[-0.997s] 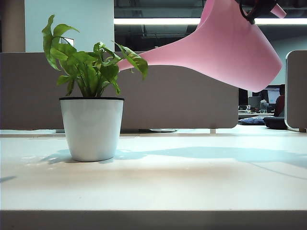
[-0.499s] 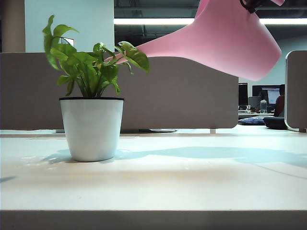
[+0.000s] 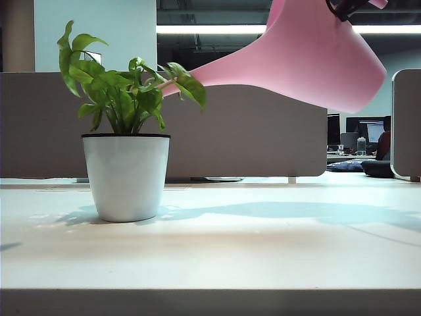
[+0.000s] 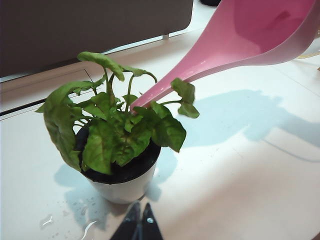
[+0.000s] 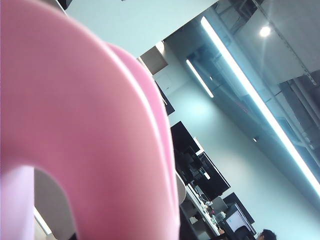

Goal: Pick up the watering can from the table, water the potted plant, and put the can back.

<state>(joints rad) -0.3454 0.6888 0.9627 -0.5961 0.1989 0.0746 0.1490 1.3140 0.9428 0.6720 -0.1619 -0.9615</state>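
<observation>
The right gripper (image 3: pixel 347 8) is clamped on the handle of the watering can (image 3: pixel 309 59), holding it high above the table (image 3: pixel 263 250) at the upper right of the exterior view. The left gripper (image 4: pixel 139 226) hangs well away from the potted plant (image 4: pixel 117 140), fingertips pressed together, holding nothing. The smooth pink can is tipped, its slender spout reaching down among the wavy green leaves.

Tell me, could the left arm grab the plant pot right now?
Probably yes. The left gripper hangs well back from the potted plant with its fingers together, and nothing lies between them. It would have to open first. The watering can, held high by the right gripper, isn't blocking.
</observation>
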